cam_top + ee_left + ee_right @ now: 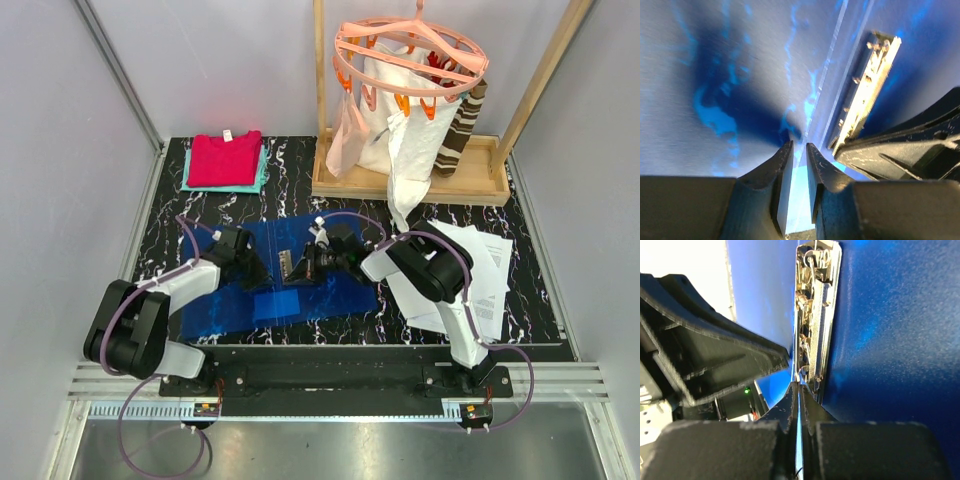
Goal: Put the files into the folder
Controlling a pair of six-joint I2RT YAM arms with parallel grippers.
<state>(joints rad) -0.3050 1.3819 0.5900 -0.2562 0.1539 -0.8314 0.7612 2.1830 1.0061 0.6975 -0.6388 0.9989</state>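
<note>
Finding: the task is at an early stage. The large glossy royal-blue plastic folder lies flat at the centre of the black marbled table. The thin white printed paper files lie in a loose stack to its right, partly under the right arm. No sheet is seen on or in the folder.

The right gripper is closed tight at the end of the folder's metal spring clamp. Whether it nips anything thin cannot be told.

The left gripper stands with a narrow gap. A cover edge runs into that gap, but a firm pinch cannot be confirmed.

Outstanding, in my judgement: open the clamp, fetch the sheets, seat them inside, and close.
</note>
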